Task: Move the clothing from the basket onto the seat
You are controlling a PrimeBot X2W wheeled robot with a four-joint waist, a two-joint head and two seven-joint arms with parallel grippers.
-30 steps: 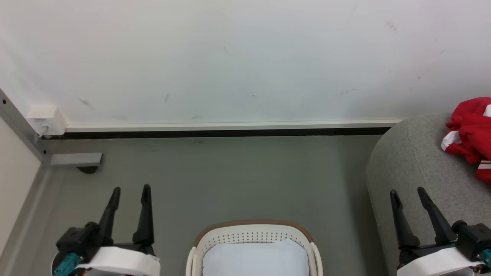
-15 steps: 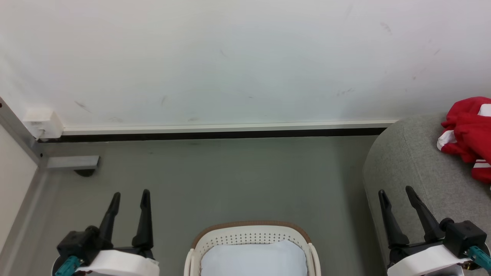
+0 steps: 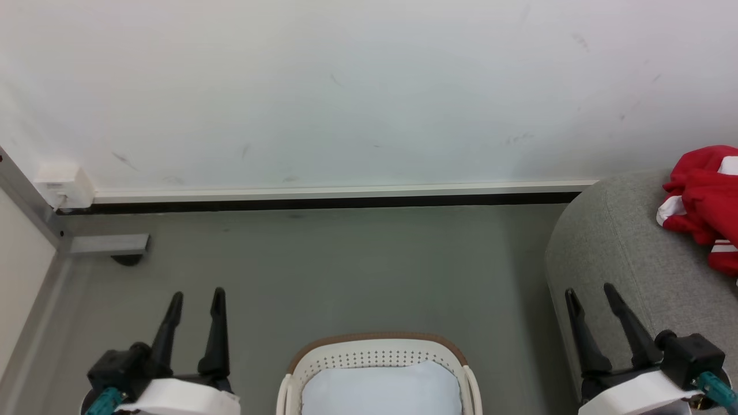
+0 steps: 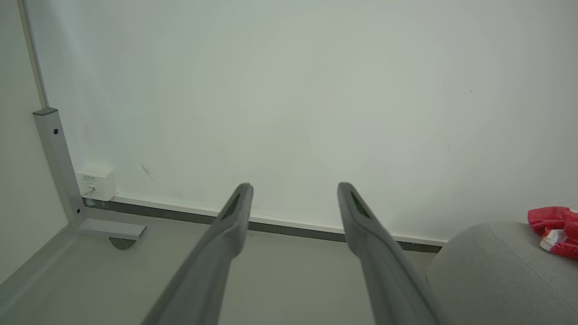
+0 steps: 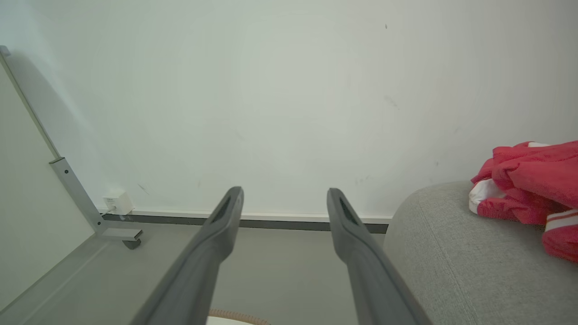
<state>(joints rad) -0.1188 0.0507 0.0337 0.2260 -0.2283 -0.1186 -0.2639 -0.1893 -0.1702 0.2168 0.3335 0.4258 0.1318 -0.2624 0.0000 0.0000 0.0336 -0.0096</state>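
The red clothing [image 3: 703,202] with white trim lies in a heap on the grey seat [image 3: 622,248] at the right edge; the left wrist view [image 4: 553,230] and the right wrist view [image 5: 528,180] show it too. The cream basket [image 3: 377,353] with a brown rim stands at the bottom centre, with a pale blue-white cloth [image 3: 380,389] inside. My left gripper [image 3: 196,297] hangs open to the left of the basket, nothing between its fingers. Beside the seat's front, my right gripper [image 3: 589,291] is open and empty.
A white wall with a dark baseboard [image 3: 323,200] runs across the back. A grey metal frame post and foot [image 3: 109,243] and a small white wall box [image 3: 64,184] sit at the left. Grey floor [image 3: 346,271] lies between basket and wall.
The right gripper has drifted left and slightly down in the head view. The left gripper stays almost where it was. The camera shifted a little at first.
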